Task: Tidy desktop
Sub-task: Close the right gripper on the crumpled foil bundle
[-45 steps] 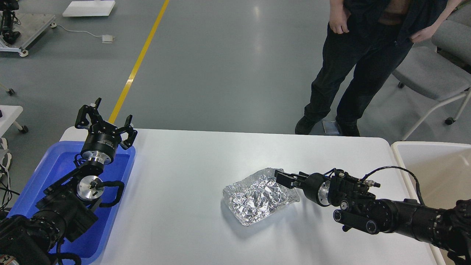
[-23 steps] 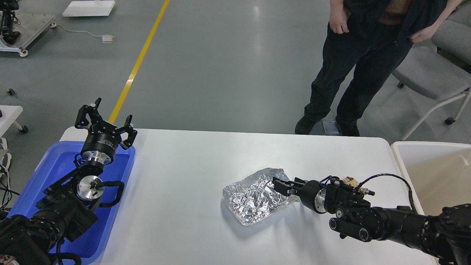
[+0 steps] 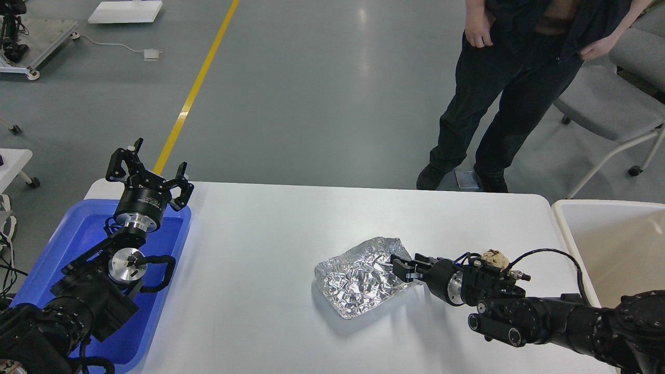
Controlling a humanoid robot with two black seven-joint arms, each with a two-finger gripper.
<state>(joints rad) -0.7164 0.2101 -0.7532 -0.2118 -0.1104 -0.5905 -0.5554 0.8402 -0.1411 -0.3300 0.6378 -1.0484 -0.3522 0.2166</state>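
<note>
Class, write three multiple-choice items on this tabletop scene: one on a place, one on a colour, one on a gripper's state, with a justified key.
1. Where does the crumpled silver foil sheet lie?
A in the tray
B on the white rectangular desktop
C in the bin

2. What colour is the plastic tray at the left?
A blue
B red
C green

3. How is the left gripper?
A shut on foil
B open
C out of view

Key: B, foil rests on bare tabletop; A, its walls are blue; B, its fingers are spread apart, holding nothing.
</note>
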